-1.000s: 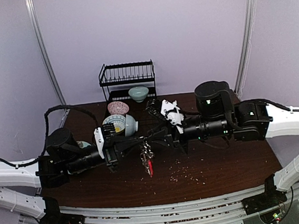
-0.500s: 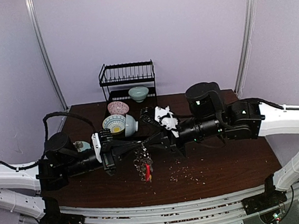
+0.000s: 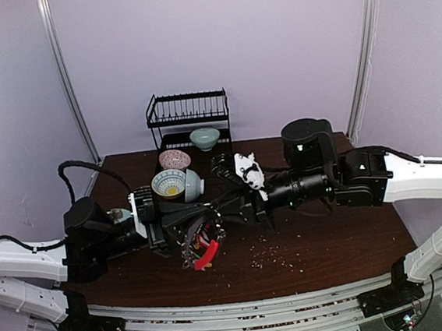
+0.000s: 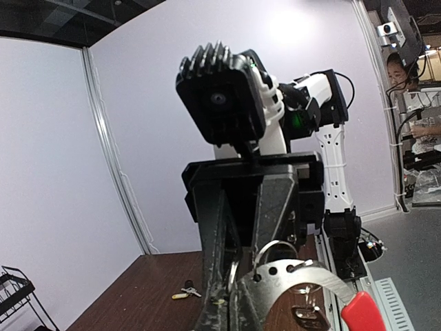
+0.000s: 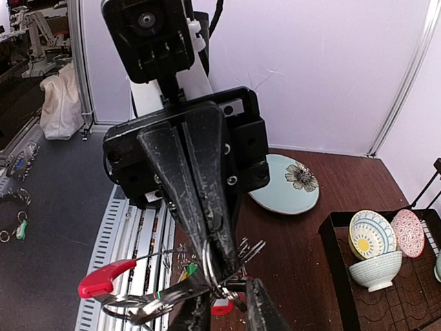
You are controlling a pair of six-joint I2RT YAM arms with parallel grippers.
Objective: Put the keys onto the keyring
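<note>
Table (image 3: pixel 332 256): bare wood below and near-side of the fingers, with room to swing. The dish rack (image 3: pixel 188 110) is well apart, far side. The arms meet tip to tip. Left gripper (image 5: pixel 217 265) is pinched tight on the keyring (image 5: pixel 172 289), bunch and red clip (image 5: pixel 103 277) trailing below its tips. Right gripper (image 5: pixel 227 318) faces it, fingers narrowly parted about the ring; can't tell if they nip anything. Loose keys (image 4: pixel 185 294) lie flat, well beyond the left fingertips. The right arm looks freer to fetch them.

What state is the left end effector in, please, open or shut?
Shut: the left end effector pinches the keyring, fingers meeting at their tips.
</note>
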